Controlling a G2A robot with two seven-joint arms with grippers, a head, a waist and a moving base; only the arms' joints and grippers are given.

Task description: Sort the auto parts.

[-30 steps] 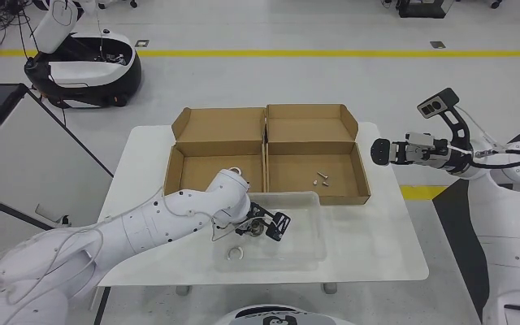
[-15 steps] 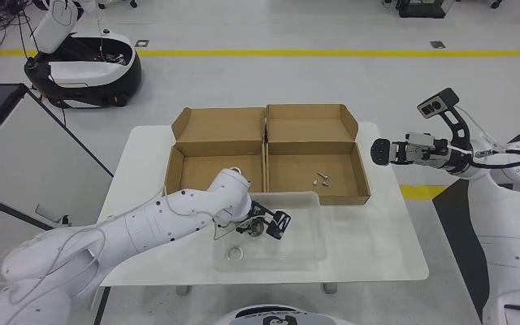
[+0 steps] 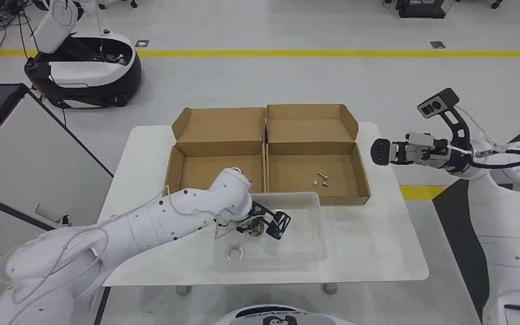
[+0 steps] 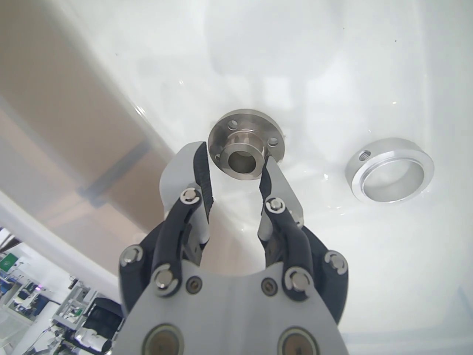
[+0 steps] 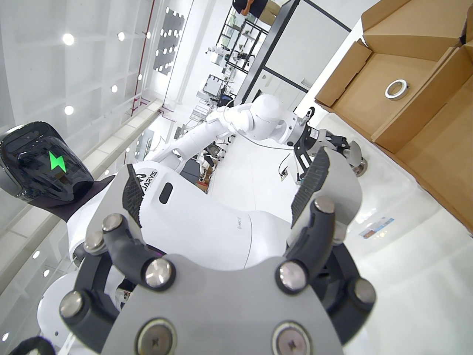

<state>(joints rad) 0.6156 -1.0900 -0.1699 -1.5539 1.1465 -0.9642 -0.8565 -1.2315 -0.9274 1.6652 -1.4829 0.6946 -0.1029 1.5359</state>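
A clear plastic tray (image 3: 305,244) at the table's front holds a flanged metal hub (image 4: 242,145) and a silver collar ring (image 4: 390,169), also seen as the ring (image 3: 236,253). My left gripper (image 4: 236,166) is down in the tray, its fingers astride the hub's neck: one pad touches it and a narrow gap shows at the other. The hub rests on the tray floor. The left gripper (image 3: 262,226) sits mid-tray. My right gripper (image 5: 221,186) is open and holds nothing; this right gripper (image 3: 380,151) hangs beyond the table's right edge.
Two open cardboard boxes stand side by side behind the tray. The left box (image 3: 191,166) holds a silver ring (image 5: 397,89). The right box (image 3: 337,166) holds small screws (image 3: 322,177). Bare table (image 3: 382,244) lies right of the tray.
The left gripper has shifted very slightly over the hub in the tray. The right arm has not moved.
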